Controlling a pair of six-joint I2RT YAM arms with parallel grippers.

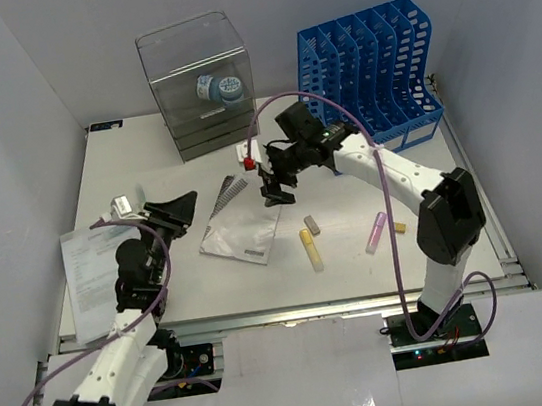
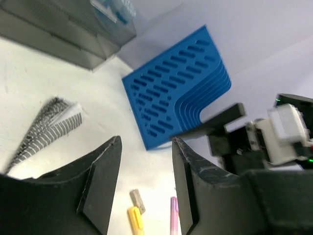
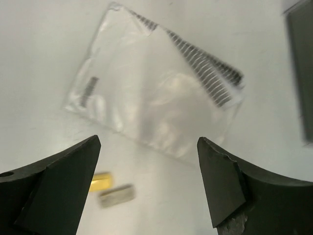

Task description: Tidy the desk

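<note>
The bench takes up the middle of the overhead view, with two containers set along its far edge. The right pincer is held wide open and empty, pointed down over a clear plastic bag in the middle of the bench. It is not lined up so that the bag can be taken. The left pincer is likewise parted, with nothing between its jaws. It is raised at the near left, beside a printed sheet that overhangs the left edge.

Small things are scattered to the right of the bag: a grey eraser, a yellow marker and a pink pen. None has been put away.

At the far side, left of centre, a clear drawer box is placed. A tape roll is seen in its upper part, while the lower drawers are shut and their contents cannot be told. At the far right a blue file rack is stood, and its slots appear empty. Inside the bag, a striped piece is tucked along one corner.
</note>
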